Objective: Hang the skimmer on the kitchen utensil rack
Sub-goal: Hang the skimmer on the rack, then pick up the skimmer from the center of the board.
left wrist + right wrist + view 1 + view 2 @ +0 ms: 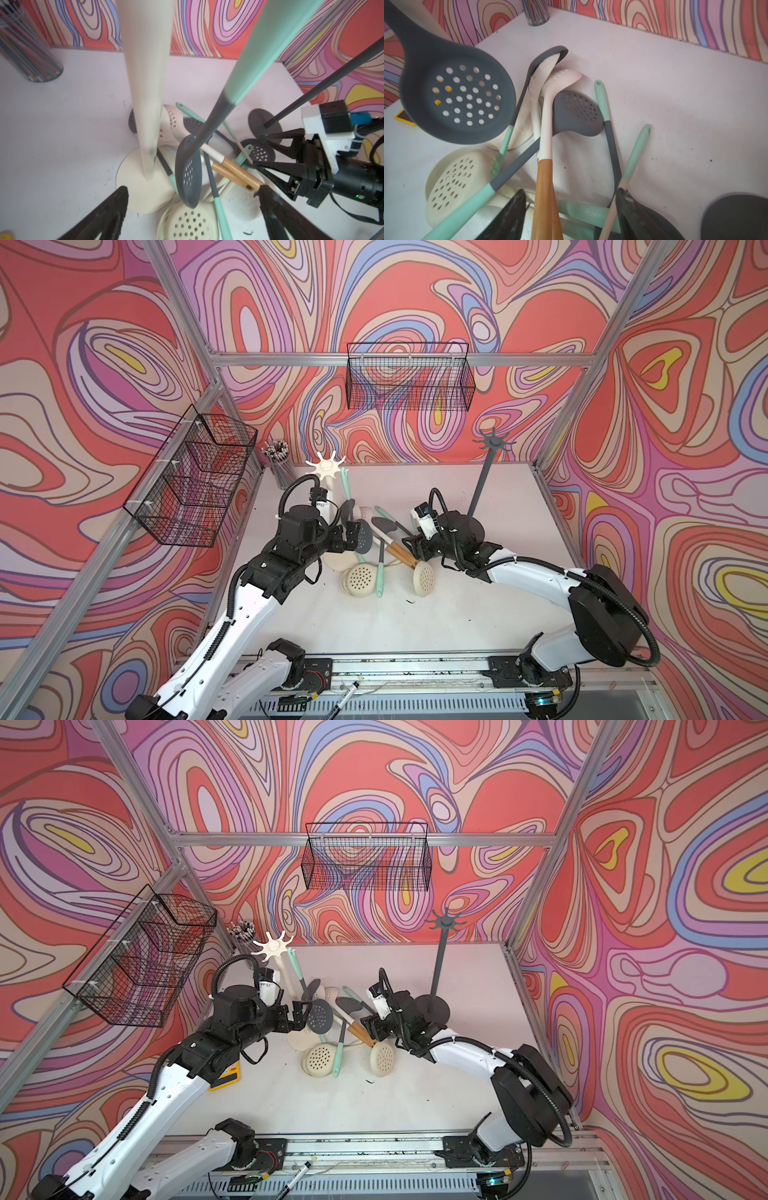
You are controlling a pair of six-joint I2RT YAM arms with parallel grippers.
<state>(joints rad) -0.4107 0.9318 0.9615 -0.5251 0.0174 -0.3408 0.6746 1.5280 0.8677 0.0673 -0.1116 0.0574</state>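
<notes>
We see bright, even, diffuse light in every view, leaving only faint, soft shadows on the pale surface (457, 614). Both top views are sharp, stretched toward the edges. The left wrist view smears the cream rack pole (145, 83) and mint handle (259, 52); the right wrist view softens the grey skimmer (456, 97) and blurs the dark fingers (508, 218).

Utensil racks: two counted, cream rack (325, 466) and dark grey rack (492, 442). Wire baskets: two, side basket (195, 481), back basket (409, 377). Pen cup (280, 466): one. Skimmers (362, 536): at least six seen; pile overlapped, exact count undetermined.
</notes>
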